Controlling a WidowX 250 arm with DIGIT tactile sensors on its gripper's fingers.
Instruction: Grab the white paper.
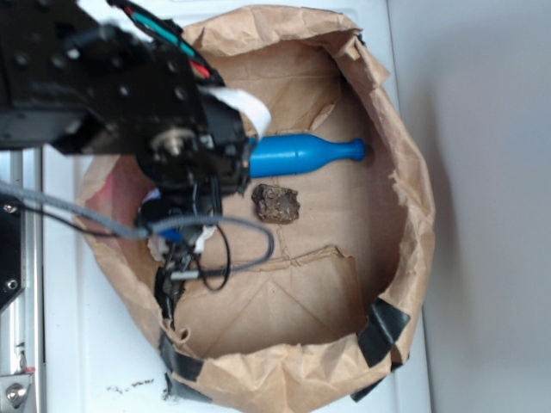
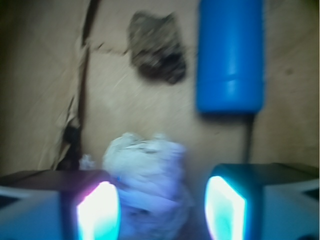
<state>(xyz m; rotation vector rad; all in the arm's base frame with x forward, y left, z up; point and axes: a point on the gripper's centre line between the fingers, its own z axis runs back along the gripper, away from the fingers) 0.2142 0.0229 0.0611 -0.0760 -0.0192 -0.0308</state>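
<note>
Looked like the closing step: white paper [image 2: 147,175] sat low in the wrist frame, right between the fingers [image 2: 99,210], spread wide and not gripping yet. Best squeezed gently and centred, kept clear of the blue bottle [image 2: 230,55] at upper right.

One bottle [image 1: 297,155], one chunk [image 1: 275,204], seemingly one paper [image 2: 147,175].

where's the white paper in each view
exterior: the white paper is mostly hidden under the arm, left of centre, only a white sliver showing.
wrist: bottom centre, between the gripper fingers.
shared landmark: the blue bottle, lying in the bag beside the brown chunk.
</note>
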